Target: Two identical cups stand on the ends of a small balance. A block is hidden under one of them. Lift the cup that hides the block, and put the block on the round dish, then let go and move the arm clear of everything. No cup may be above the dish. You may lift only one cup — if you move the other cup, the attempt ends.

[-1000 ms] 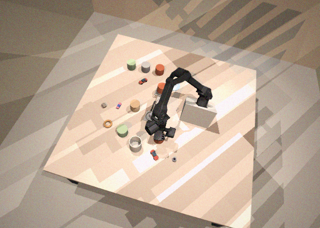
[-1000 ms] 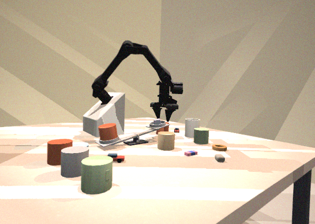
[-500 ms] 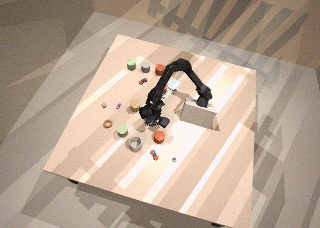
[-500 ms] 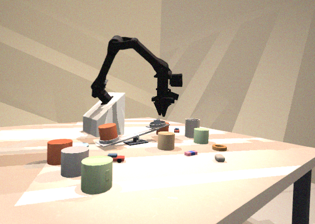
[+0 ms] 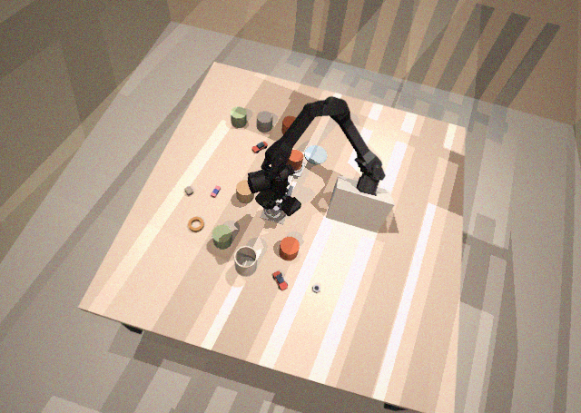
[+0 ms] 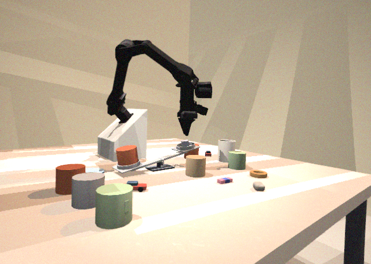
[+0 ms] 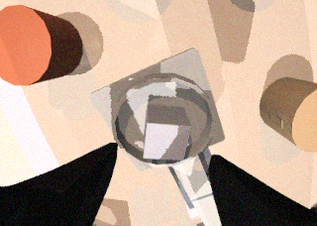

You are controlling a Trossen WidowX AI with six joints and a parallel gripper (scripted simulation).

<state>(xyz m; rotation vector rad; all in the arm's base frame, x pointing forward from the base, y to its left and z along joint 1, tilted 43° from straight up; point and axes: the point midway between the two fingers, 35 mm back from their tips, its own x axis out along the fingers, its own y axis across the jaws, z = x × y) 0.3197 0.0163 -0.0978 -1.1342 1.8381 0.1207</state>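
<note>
The small balance [image 6: 158,161] is tilted. Its low end carries an orange cup [image 5: 295,158] [image 6: 127,154]. Its raised end pan [image 7: 198,67] carries a small grey block [image 7: 161,133] [image 6: 184,142], uncovered inside a ring. My gripper [image 5: 277,208] [image 6: 185,132] [image 7: 164,157] hangs just above the block, open and empty, with one finger on each side in the wrist view. A second orange cup [image 5: 289,248] [image 7: 27,44] stands on the table beside that end. The round light-blue dish [image 5: 315,154] lies on the table beyond the balance's low end.
A tan cylinder [image 5: 243,191] [image 6: 195,165] [image 7: 297,113], a green cylinder [image 5: 221,236] and an open grey cup [image 5: 245,260] stand close to the raised end. Toy cars [image 5: 280,280], an orange ring [image 5: 196,223] and more cylinders [image 5: 265,121] lie around. The arm's white base block [image 5: 359,207] is nearby.
</note>
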